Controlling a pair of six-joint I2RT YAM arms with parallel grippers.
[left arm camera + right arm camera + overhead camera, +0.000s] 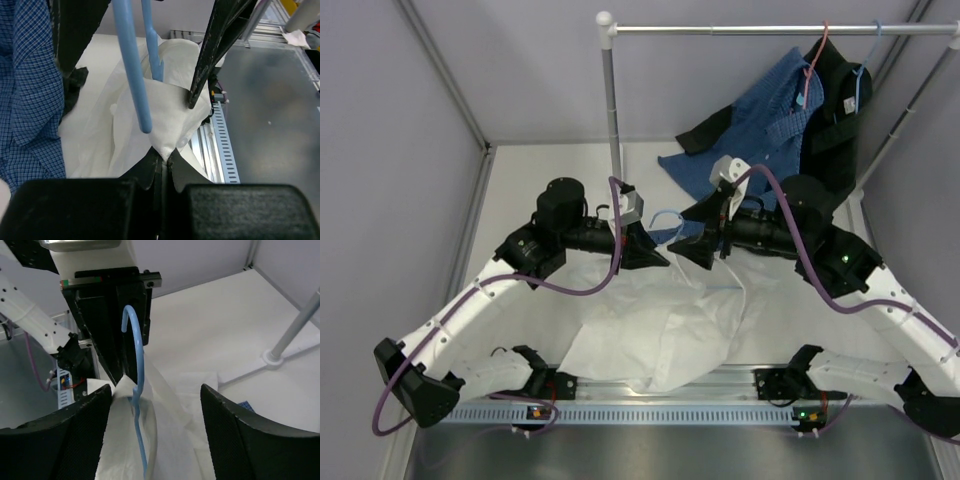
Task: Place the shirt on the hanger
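Note:
The white shirt [660,325] lies crumpled on the table in front of both grippers, with one part lifted. My left gripper [658,258] is shut on a pinched fold of the shirt [162,150]. The light-blue hanger [665,216] stands between the two grippers. Its hook and neck rise out of the lifted cloth [136,360] and also show in the left wrist view [131,65]. My right gripper [688,250] is wide open [156,396]. Its fingers [65,435] straddle the raised shirt and hanger neck, with the neck nearer the left finger.
A clothes rack pole [611,100] stands at the back centre, its foot in the right wrist view [274,357]. A blue patterned shirt [760,120] on a red hanger and a black garment [835,110] hang at the back right. A slotted metal rail [660,412] runs along the near edge.

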